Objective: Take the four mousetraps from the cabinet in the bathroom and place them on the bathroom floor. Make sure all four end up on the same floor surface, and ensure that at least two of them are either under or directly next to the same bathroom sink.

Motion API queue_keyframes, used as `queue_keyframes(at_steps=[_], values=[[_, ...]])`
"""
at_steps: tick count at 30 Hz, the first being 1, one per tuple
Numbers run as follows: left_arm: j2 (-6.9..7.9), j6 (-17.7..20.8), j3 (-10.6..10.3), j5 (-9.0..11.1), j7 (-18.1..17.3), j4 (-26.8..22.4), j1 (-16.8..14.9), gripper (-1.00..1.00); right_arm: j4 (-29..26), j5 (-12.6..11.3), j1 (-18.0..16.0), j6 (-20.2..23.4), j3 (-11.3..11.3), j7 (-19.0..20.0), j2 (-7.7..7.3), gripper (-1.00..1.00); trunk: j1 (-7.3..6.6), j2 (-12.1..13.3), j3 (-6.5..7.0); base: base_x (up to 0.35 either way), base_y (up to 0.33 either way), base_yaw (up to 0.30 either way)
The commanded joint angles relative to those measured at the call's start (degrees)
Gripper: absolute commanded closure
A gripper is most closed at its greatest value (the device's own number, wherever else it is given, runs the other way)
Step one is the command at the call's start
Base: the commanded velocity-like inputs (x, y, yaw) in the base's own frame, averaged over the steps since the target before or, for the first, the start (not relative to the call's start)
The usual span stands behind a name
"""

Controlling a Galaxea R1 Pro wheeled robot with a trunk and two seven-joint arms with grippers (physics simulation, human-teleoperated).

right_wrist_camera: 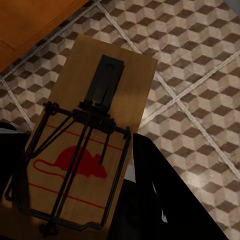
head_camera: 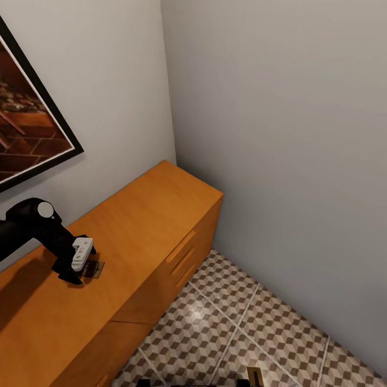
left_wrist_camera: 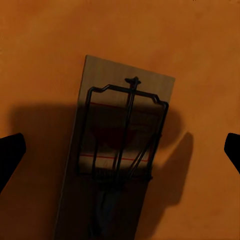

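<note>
A mousetrap [left_wrist_camera: 125, 145] lies flat on the orange-brown cabinet [head_camera: 145, 226] top. My left gripper [left_wrist_camera: 120, 152] hangs open just above it, one dark fingertip on each side, not touching. In the head view this gripper [head_camera: 80, 266] points down at the trap [head_camera: 97, 269]. My right gripper [right_wrist_camera: 72, 145] is shut on a second mousetrap [right_wrist_camera: 90, 125] with a red mouse print, held above the bathroom floor [right_wrist_camera: 200, 65]. That trap's end [head_camera: 253, 375] pokes in at the head view's lower edge. The sink is out of view.
The cabinet stands along the left wall and ends in the room's corner, with bar handles [head_camera: 180, 247] on its front. A framed picture [head_camera: 27, 107] hangs above it. Patterned floor tiles [head_camera: 258, 322] run between the cabinet front and the grey right-hand wall [head_camera: 290, 134].
</note>
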Motion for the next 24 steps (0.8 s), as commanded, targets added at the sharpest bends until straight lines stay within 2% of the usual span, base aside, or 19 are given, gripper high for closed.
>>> queue_keyframes(at_steps=[1,24], values=[[0.0,0.68,-1.19,-0.55,-0.08,-0.08,0.0,-1.0,0.03,-0.65,-0.03,-0.14,0.36,0.27,0.0,1.0,0.07,-0.05,-0.1,0.0,0.0,0.0],[-0.07,0.68,-1.28,-1.35,-0.06,0.01,0.01,-1.0,0.03,-0.65,-0.03,-0.14,0.36,0.27,0.05,1.0,0.07,-0.05,-0.11,0.0,0.0,0.0]])
